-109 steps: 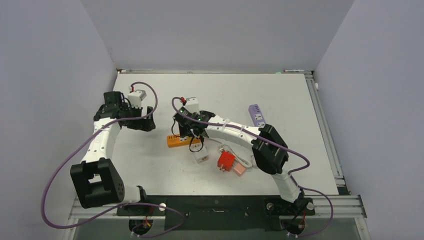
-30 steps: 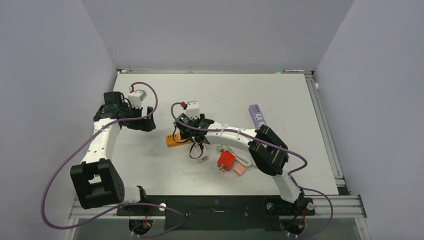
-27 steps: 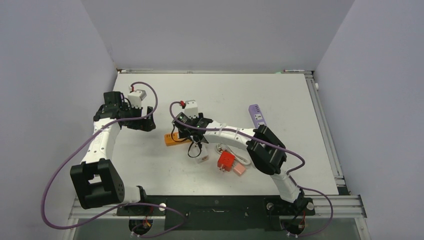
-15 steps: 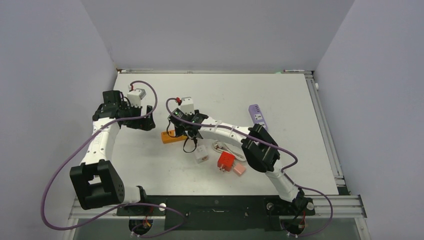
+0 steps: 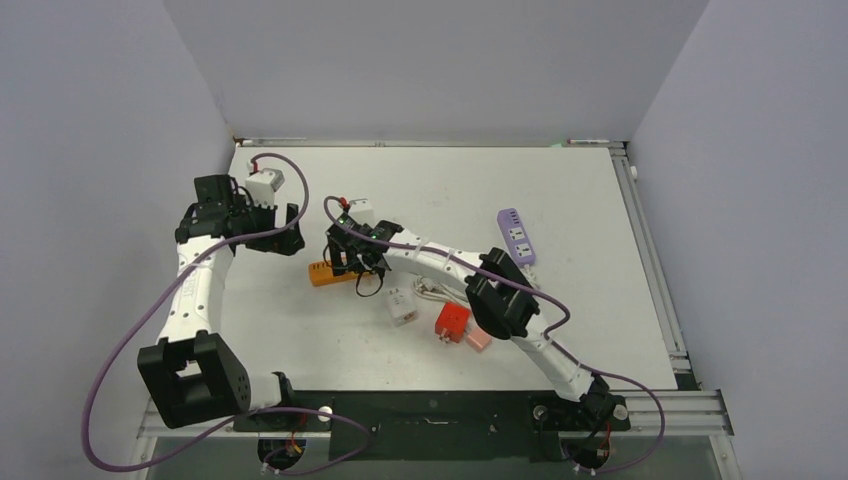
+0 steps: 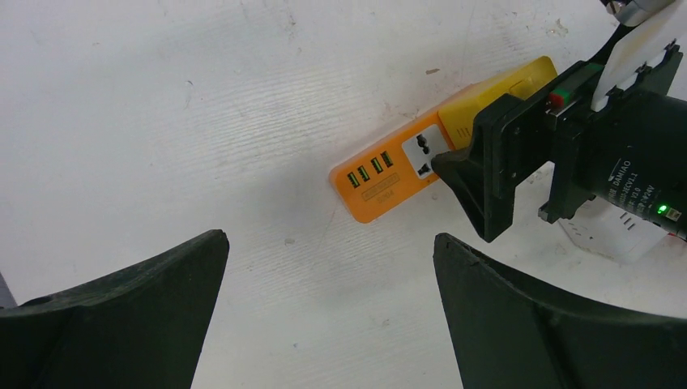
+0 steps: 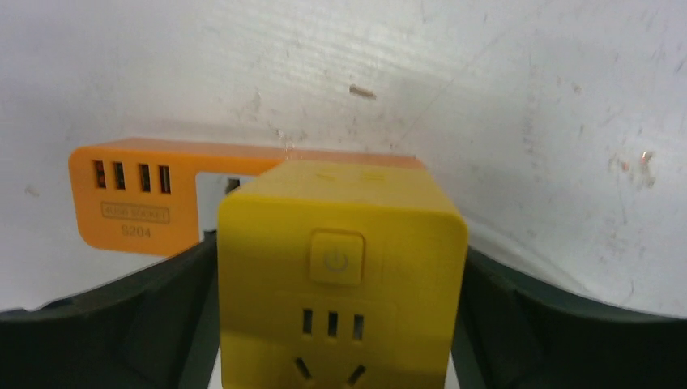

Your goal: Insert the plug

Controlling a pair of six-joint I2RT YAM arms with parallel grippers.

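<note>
An orange power strip (image 5: 320, 273) with USB ports and a free socket lies left of the table's centre. A yellow plug adapter (image 7: 340, 267) stands on the strip's right end (image 7: 134, 207); I cannot tell how deep it sits. My right gripper (image 5: 350, 262) is opening around the adapter, a black finger on each side (image 7: 336, 324). My left gripper (image 5: 291, 230) is open and empty, hovering just left of the strip. In the left wrist view, the strip (image 6: 389, 174), the adapter (image 6: 494, 93) and a right finger (image 6: 486, 186) lie beyond my left gripper (image 6: 328, 308).
A white adapter (image 5: 402, 306), a red plug (image 5: 452, 321), a pink block (image 5: 478, 340) and a coiled white cable (image 5: 435, 292) lie under the right arm. A purple power strip (image 5: 516, 236) lies to the right. A grey wall runs close to the left arm.
My right gripper has slid left and slightly away with the yellow adapter and orange strip. The left gripper has risen a little.
</note>
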